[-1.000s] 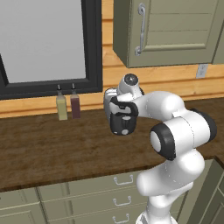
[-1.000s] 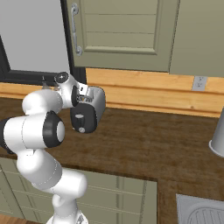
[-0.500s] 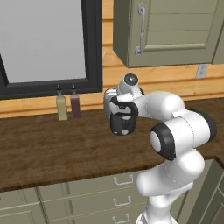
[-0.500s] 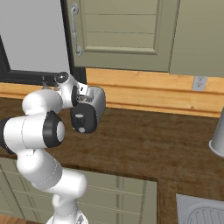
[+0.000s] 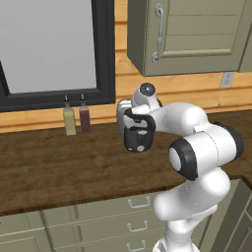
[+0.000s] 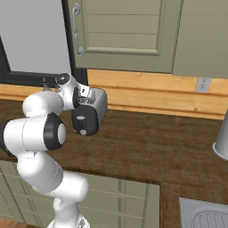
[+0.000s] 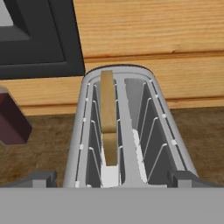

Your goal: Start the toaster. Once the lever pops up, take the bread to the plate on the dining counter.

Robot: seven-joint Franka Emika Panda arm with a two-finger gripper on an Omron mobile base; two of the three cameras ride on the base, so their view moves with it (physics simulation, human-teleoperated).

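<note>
The silver toaster (image 5: 124, 112) (image 6: 100, 105) (image 7: 162, 127) stands on the dark wood countertop with drawers, its black end panel (image 5: 137, 140) (image 6: 85, 121) facing me. The bread (image 7: 108, 114) stands on edge in the left slot; the right slot is bare. My gripper (image 5: 135, 120) (image 6: 83, 99) (image 7: 113, 178) hovers just over the toaster's near end, open. Its dark fingertips (image 7: 43, 177) stand wide, the left one outside the toaster and the right one over its right rim, holding nothing. The lever shows below my hand. The plate and the dining counter are out of view.
Two bottles, one pale (image 5: 69, 120) and one dark (image 5: 84, 118) (image 7: 13, 123), stand left of the toaster under the black window frame (image 5: 105, 54). A wall cabinet (image 5: 187, 34) hangs above. A grey cylinder (image 6: 221, 141) and a sink (image 6: 205, 216) lie to the right.
</note>
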